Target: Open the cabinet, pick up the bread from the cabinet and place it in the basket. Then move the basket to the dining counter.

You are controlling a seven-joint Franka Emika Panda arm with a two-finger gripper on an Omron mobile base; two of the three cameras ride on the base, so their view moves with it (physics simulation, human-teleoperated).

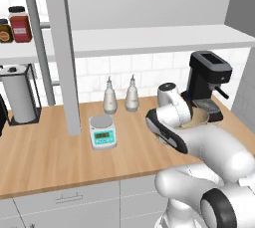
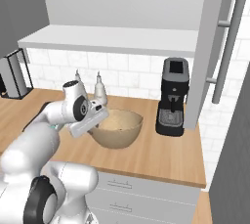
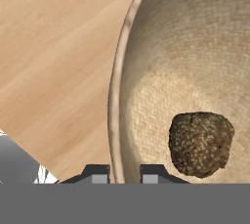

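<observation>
Gripping the basket (image 3: 195, 47) by its rim, that's where I am right now: my gripper (image 3: 125, 174) is clamped down, one fingertip (image 3: 97, 175) outside the wall and the other just inside it, the tan rim running straight up between them. Just past my inner fingertip, down in the bottom of the basket, sits the bread (image 3: 201, 144), a dark lumpy roll, close to my jaws but not touching them. On the outer side of my jaws there's light-wood worktop (image 3: 53, 61). From behind on the right, the basket (image 2: 119, 129) stands on that worktop with my hand at its near-left edge, and the black coffee machine (image 2: 172, 96) stands beyond it on the far side from me. Above, the cabinet (image 2: 122, 39) hangs with its door (image 2: 207, 47) swung wide, pale shelf showing. From behind on the left, a small scale (image 1: 102, 131) and two bottles (image 1: 121, 94) sit well off to my other side.
</observation>
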